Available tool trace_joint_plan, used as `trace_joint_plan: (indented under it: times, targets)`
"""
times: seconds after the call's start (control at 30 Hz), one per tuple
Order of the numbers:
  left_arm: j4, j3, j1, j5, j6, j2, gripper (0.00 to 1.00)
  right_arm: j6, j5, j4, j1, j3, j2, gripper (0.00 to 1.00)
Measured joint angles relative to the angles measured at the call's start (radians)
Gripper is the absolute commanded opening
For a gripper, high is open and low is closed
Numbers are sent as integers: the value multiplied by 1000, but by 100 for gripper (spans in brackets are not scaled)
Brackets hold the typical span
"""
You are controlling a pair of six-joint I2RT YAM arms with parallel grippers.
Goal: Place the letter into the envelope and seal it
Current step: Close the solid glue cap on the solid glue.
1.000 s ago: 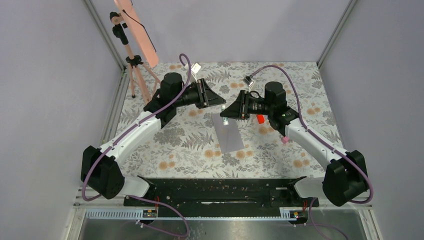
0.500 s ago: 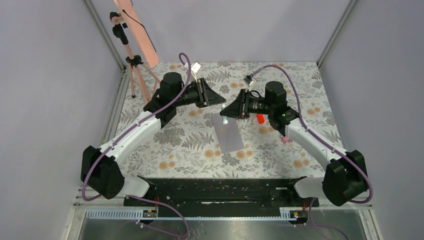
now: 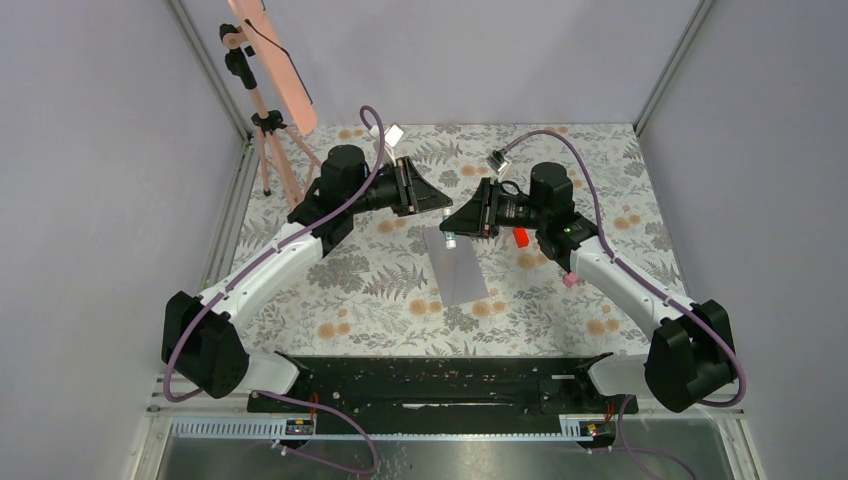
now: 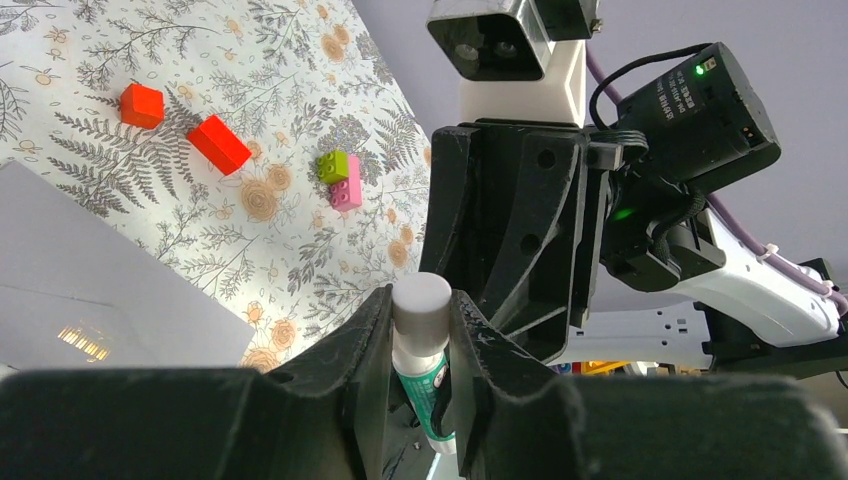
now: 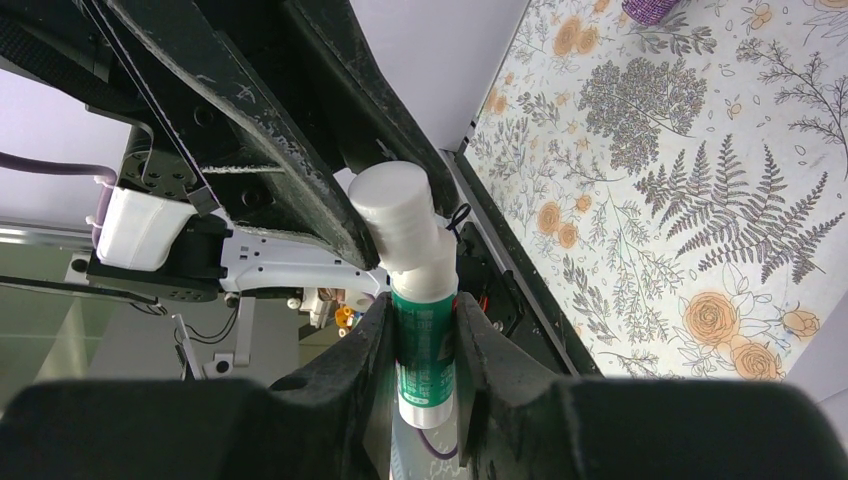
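**Envelope lies ready while both hands share the glue stick**

The envelope [image 3: 462,268] lies flat near the middle of the floral bench [image 3: 620,180], directly below the two hands and set a little askew to the near edge. The letter shows nowhere on the bench. It may already be inside, but the pictures do not settle that, nor whether the flap is folded down.

Above the envelope's far end the hands meet on a glue stick [image 3: 450,240], held roughly level. The left hand [image 4: 420,325] is closed narrowly around the white cap [image 4: 421,297]. The right hand [image 5: 425,335] is closed just as narrowly on the green-labelled tube [image 5: 424,350] beside it. This split grip makes sense as an uncapping hold: one hand steadies the barrel so the other can pull or twist the cap free. Doing it right over the envelope keeps the stick close to where the glue would go. By that reading the work has reached the sealing stage, with the cap not yet off.

The tube's green label carries pale print, but it is small and partly hidden by the fingers, so no brand or word can be read. The envelope's face is blank, with no address or stamp.

Two red blocks [image 4: 218,144] and a green-and-pink brick [image 4: 340,180] lie off to the right, apart from the envelope
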Motion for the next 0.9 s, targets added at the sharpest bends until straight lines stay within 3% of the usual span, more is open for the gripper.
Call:
trace_joint_plan:
  times: [0.9]
  targets:
    - [-3, 0, -11, -4, 43, 13, 8, 8, -4, -2, -9, 0, 0, 0]
